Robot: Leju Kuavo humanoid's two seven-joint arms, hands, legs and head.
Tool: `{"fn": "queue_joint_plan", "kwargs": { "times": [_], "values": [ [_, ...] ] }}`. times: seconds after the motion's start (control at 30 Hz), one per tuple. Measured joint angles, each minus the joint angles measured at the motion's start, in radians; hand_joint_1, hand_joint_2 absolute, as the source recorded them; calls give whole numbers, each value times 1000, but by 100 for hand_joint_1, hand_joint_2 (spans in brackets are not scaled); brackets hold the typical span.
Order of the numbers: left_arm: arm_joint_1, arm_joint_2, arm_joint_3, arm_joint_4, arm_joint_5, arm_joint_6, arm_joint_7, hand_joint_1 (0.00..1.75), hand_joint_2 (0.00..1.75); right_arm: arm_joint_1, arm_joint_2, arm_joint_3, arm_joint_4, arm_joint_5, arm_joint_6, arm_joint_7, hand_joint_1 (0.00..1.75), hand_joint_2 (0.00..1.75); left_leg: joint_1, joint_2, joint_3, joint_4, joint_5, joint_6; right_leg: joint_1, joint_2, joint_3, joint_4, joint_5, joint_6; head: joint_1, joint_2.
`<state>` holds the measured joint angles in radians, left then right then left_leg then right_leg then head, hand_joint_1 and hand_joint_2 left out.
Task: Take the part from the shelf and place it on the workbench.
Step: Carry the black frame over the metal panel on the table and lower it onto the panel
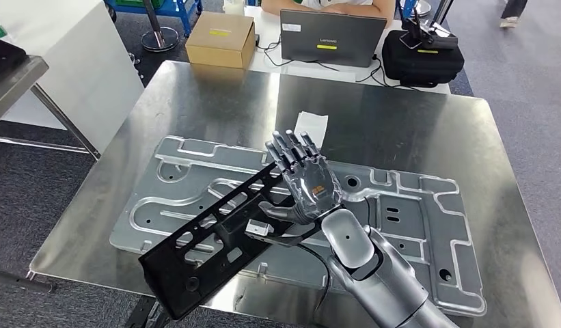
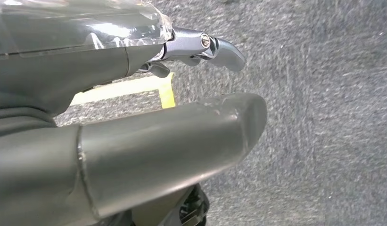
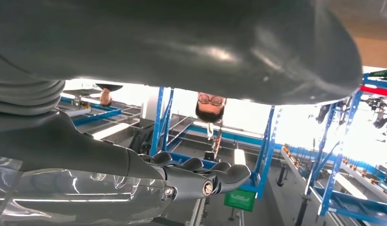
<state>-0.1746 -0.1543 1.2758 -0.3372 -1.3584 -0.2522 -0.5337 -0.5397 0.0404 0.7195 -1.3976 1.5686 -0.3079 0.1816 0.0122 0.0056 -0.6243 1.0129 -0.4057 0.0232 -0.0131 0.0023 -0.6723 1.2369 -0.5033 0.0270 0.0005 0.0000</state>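
Workbench of brushed steel – grey carpet around, right hand open over black part, left hand empty.

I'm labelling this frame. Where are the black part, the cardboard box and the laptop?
black part (image 1: 195,256), head view, perforated middle.
cardboard box (image 1: 221,37), head view, top face.
laptop (image 1: 332,37), head view, lid back.

Bare bench steel lay open at 12 and 11 o'clock of right hand. Grey cast plate covered bench middle. White paper slip just beyond fingers. Cardboard box, laptop, black bag blocked far edge at 12.
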Motion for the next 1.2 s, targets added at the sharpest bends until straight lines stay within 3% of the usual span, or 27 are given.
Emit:
{"fn": "queue_joint_plan", "kwargs": {
  "times": [0.07, 0.1, 0.17, 0.23, 0.3, 0.37, 0.4, 0.43, 0.47, 0.5, 0.53, 0.6, 0.63, 0.67, 0.73, 0.77, 0.8, 0.87, 0.9, 0.93, 1.0, 1.03, 1.1, 1.13, 1.17, 1.2],
  "values": [
    [0, -1, 0, 0, 0, 0, 0, 0, 0, -3, 1, 0, -2, 0, 0, 0, 0, 0, -2, -1, -18, 7, 14, -9, 5, 0, 109, -138, 1, -13, -1, 0],
    [-1, -2, 0, 0, 0, 0, 0, 0, 0, -4, 1, 0, -3, 0, 0, 0, 0, 0, -3, -1, -23, 8, 21, -14, 8, 0, 143, -189, -8, -20, -1, 0],
    [0, -2, 0, 0, 0, 0, 0, 0, 0, -5, 1, 0, -3, 0, -1, 0, 0, 0, -4, -1, -27, 4, 39, -28, 12, 0, 159, -229, -13, -34, 0, 0],
    [1, -1, 0, 0, 0, 0, 0, 0, 0, -6, 1, 0, -2, 0, 0, 0, 0, 87, -1, -2, -36, 10, 28, -40, 9, -4, 144, -234, 9, -48, 0, 0],
    [3, 0, 0, 0, 0, 0, 0, 0, 0, -6, 2, 0, -1, 0, 0, 0, 0, 175, 2, -2, -60, 75, -51, -49, 5, -9, 122, -237, 33, -63, -6, 0],
    [3, 1, 0, 0, 0, 0, 0, 0, 0, -6, 2, 0, 0, 0, 0, 0, 0, 175, 3, -2, -85, 190, -145, -56, 8, -10, 93, -236, 56, -70, -11, 0],
    [3, 1, 0, 0, 0, 0, 0, 0, 0, -5, 2, 0, 0, 0, 0, 0, 0, 175, 4, -2, -88, 241, -162, -58, 9, -11, 77, -235, 67, -70, -11, 0],
    [2, 1, 0, 0, 0, 0, 0, 0, 0, -5, 2, 0, 1, 0, 0, 0, 0, 175, 5, -2, -80, 268, -154, -60, 9, -11, 60, -232, 79, -69, -11, 0],
    [0, 1, 0, 0, 3, 8, 1, 0, 0, -2, 2, -1, 1, -9, -3, -5, 0, 175, 6, -2, -57, 265, -128, -62, 9, -9, 41, -229, 91, -66, -12, 0],
    [-13, -8, -1, 2, 11, 32, 12, 0, 0, 17, 4, -7, -5, -37, -12, -23, 0, 175, 9, -5, -19, 230, -99, -62, 8, -6, 25, -225, 102, -61, -14, 0],
    [-48, -23, -3, 13, 25, 87, 42, 0, 0, 62, 9, -24, -25, -88, -24, -57, 0, 175, 11, -14, 31, 171, -87, -61, 8, -8, 11, -221, 111, -55, -18, 0],
    [-182, -78, 0, 70, 41, 281, 154, 0, 0, 227, 28, -114, -113, -326, -27, -197, 0, 175, 7, -43, 110, 49, -100, -52, 11, -38, -5, -215, 125, -40, -25, 0],
    [-251, -103, 8, 109, 28, 383, 214, 0, 0, 322, 46, -180, -160, -505, -9, -275, 0, 175, 2, -55, 123, 15, -111, -43, 12, -58, -9, -216, 133, -32, -25, 0],
    [-309, -125, 21, 143, -1, 457, 251, 0, 0, 400, 64, -249, -199, -709, 14, -341, 0, 175, -4, -60, 117, 2, -108, -32, 12, -73, -14, -219, 144, -24, -23, 0],
    [-375, -152, 65, 190, -83, 512, 259, 0, 0, 503, 101, -377, -245, -1105, 53, -396, 0, 175, -5, -55, 90, 1, -81, -10, 6, -67, -29, -220, 150, -8, -19, 0],
    [-400, -162, 93, 207, -114, 514, 240, 0, 0, 541, 113, -432, -266, -1258, 65, -403, 0, 131, -4, -49, 76, -2, -66, -1, 3, -53, -41, -205, 124, -1, -18, 0],
    [-421, -171, 123, 224, -133, 515, 219, 0, 0, 579, 126, -482, -283, -1366, 83, -412, 0, 87, -3, -41, 63, -3, -51, 7, 1, -35, -54, -170, 75, 4, -15, 0],
    [-447, -182, 171, 251, -135, 516, 184, 0, 0, 653, 155, -575, -298, -1428, 151, -451, 0, 0, -5, -27, 33, -2, -25, 17, 0, -10, -81, -54, -37, 12, -9, 0],
    [-455, -186, 187, 260, -129, 514, 173, 0, 0, 684, 171, -619, -294, -1418, 197, -477, 0, 0, -7, -21, 15, -2, -11, 19, 0, -5, -88, 5, -64, 14, -7, 0],
    [-462, -190, 199, 268, -121, 513, 166, 0, 0, 705, 186, -670, -280, -1401, 242, -509, 0, 0, -10, -16, -5, -1, 3, 20, 0, -4, -86, 48, -62, 15, -6, 0],
    [-482, -195, 217, 280, -108, 509, 156, 0, 0, 726, 215, -775, -231, -1387, 310, -574, 0, 0, -17, -9, -44, 1, 33, 21, 2, -4, -39, 53, -10, 7, -6, 0],
    [-491, -198, 224, 285, -104, 509, 150, 0, 0, 730, 229, -832, -200, -1383, 335, -607, 0, 0, -20, -7, -60, 1, 47, 21, 6, -5, 13, 8, 4, -3, -6, 0],
    [-501, -203, 235, 293, -98, 508, 136, 0, 0, 735, 249, -926, -147, -1382, 371, -660, 0, 0, -26, -4, -79, 3, 70, 17, 20, -10, 155, -144, -28, -28, -5, 0],
    [-504, -206, 239, 297, -95, 508, 130, 0, 0, 736, 257, -961, -124, -1382, 382, -679, 0, 0, -27, -1, -83, 2, 82, 13, 27, -13, 205, -208, -49, -37, -4, 0],
    [-505, -208, 243, 299, -92, 508, 125, 0, 0, 738, 264, -989, -104, -1383, 386, -694, 0, 0, -27, 3, -84, -2, 94, 8, 32, -15, 232, -249, -60, -42, -3, 0],
    [-506, -209, 246, 300, -89, 507, 122, 0, 0, 742, 271, -1011, -86, -1382, 388, -706, 0, 0, -27, 6, -85, -7, 108, 3, 31, -16, 230, -263, -54, -45, -2, 0]
  ]
}}
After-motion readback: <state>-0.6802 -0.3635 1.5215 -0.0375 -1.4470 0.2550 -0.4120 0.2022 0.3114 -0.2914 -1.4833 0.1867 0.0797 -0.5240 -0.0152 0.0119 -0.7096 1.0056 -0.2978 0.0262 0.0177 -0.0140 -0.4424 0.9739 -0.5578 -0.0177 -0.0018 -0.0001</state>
